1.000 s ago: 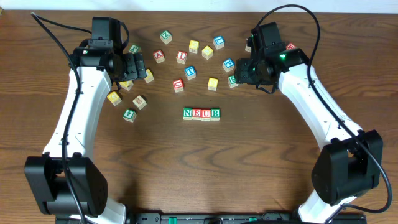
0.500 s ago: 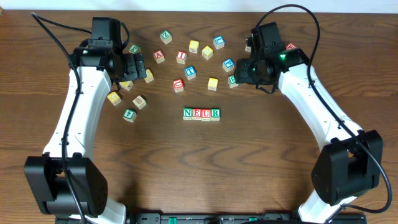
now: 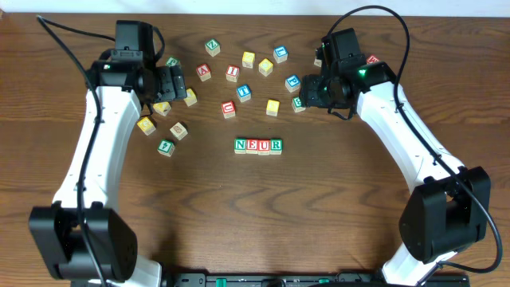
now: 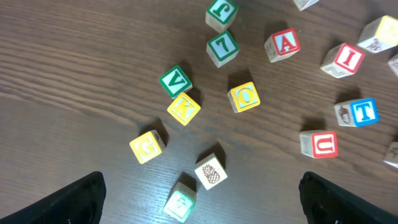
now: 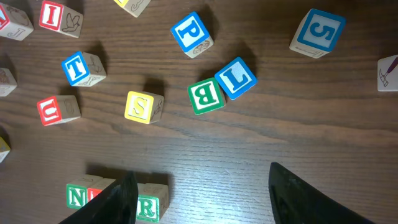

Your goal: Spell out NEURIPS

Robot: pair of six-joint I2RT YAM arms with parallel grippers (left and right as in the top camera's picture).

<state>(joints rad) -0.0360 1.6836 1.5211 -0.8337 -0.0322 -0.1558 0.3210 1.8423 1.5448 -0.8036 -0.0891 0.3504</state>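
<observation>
A: Task thing first. Where was it?
B: The row of four pale wooden letter cubes reading NEUR [image 3: 258,145] sat about mid-desk with its cubes touching, on the dark brown wood-grain desk [image 3: 358,231]. I, P and S were not yet added.
A: Where were those three?
B: All loose in the scatter toward the far edge. The red-lettered I cube [image 3: 232,72] lay near a red-lettered A cube [image 3: 205,72] and a blue-lettered T cube [image 3: 245,92]. The blue-framed P cube [image 5: 191,32] and the yellow-framed S cube [image 5: 143,107] lay more toward the right edge, apart from each other.
A: Tools?
B: The left gripper [image 4: 200,190] had its fingers spread wide with nothing between them, over the far-left scatter. The right gripper [image 5: 200,174] was likewise spread and empty, near a green B cube [image 5: 206,96] that touched a blue L cube [image 5: 236,78].
A: Risks?
B: My guess: wide fingers dropping on I could knock A or T, because the scatter was tight. The cubes looked square-edged with smooth painted faces, so an off-centre pinch could twist or slip one. Pushing I against R could shove the row crooked. Some faces carried pictures, so the cube could land wrong face up.
</observation>
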